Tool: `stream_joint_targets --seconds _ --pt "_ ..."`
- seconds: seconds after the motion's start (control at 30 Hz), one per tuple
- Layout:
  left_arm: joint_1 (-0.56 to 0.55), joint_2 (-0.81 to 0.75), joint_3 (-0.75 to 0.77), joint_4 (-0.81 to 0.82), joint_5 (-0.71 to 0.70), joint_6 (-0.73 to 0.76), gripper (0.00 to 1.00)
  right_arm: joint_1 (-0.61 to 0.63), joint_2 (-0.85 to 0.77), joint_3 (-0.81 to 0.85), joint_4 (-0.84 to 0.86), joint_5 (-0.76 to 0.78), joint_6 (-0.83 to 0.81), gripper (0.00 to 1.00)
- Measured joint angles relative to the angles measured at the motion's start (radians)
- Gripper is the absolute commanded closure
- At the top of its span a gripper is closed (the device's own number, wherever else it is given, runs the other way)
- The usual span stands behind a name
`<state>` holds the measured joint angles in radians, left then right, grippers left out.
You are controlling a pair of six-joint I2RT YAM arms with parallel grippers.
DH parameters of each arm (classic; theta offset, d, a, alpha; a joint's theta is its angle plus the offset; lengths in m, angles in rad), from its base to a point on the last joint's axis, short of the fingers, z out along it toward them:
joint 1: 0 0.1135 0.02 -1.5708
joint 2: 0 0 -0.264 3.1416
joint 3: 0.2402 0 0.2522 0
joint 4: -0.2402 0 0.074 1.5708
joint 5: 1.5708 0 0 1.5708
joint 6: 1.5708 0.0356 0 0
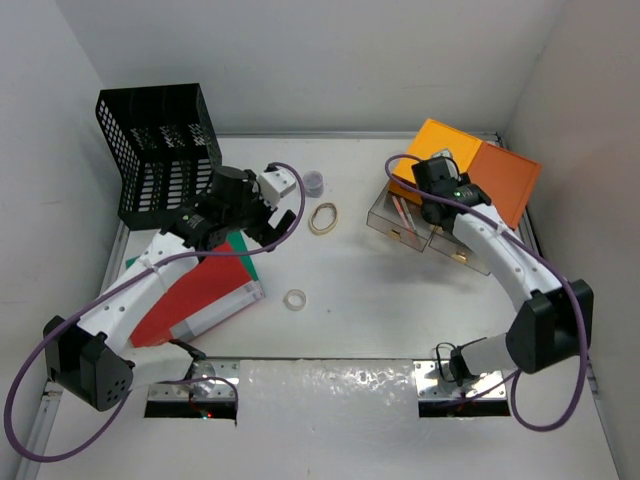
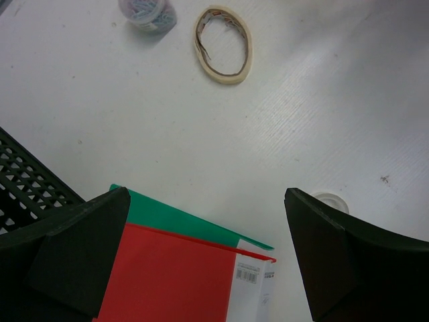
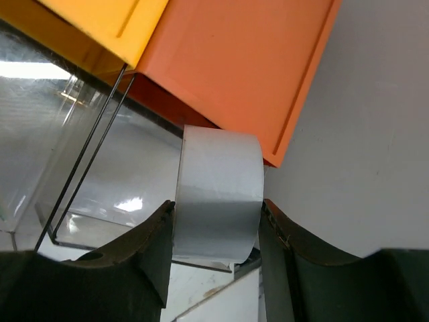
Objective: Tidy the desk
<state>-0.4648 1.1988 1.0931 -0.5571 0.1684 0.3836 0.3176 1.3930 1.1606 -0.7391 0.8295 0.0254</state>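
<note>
- The desk [image 1: 380,300] is a flat, matt white top with metal rails at its edges. White walls close it in, and it lies under both arms.
- Right gripper [image 3: 218,225]: jaws partly closed, clamped on a smooth grey-white tape roll [image 3: 218,174] held on edge.
- The roll is above a clear plastic drawer [image 3: 87,168], in front of the corner of the orange box [image 3: 248,74], which adjoins a yellow box [image 3: 100,20]. Whether it touches them cannot be told.
- Left gripper [image 2: 206,201]: jaws wide, holding nothing, above the corner of a glossy red folder [image 2: 174,275] lying on a green folder [image 2: 181,218].
- A black mesh rack [image 1: 160,150] stands close on its left, in the back corner.
- Beyond its fingers lie a tan tape ring [image 2: 223,43], a small jar [image 2: 147,12] and a small clear roll [image 2: 330,198], all apart.
- Bare top shows mid-desk between the arms.
</note>
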Motion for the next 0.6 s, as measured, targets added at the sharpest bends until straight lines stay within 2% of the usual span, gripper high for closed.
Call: stream_joint_targets --seconds 0.47,0.5,0.57,0.6 --pt "0.000 0.000 -0.009 0.002 -0.001 0.000 0.00 -0.047 0.235 0.091 -0.137 0.001 0.002 0.99" --pt "0.000 0.000 -0.009 0.003 -0.001 0.000 0.00 -0.053 0.252 0.098 -0.142 0.000 0.002 0.97" --pt "0.000 0.000 -0.009 0.005 -0.002 0.000 0.00 -0.061 0.284 0.111 -0.154 0.001 0.002 0.83" --pt "0.000 0.000 -0.009 0.007 -0.003 0.000 0.00 -0.063 0.298 0.120 -0.161 0.004 0.001 0.71"
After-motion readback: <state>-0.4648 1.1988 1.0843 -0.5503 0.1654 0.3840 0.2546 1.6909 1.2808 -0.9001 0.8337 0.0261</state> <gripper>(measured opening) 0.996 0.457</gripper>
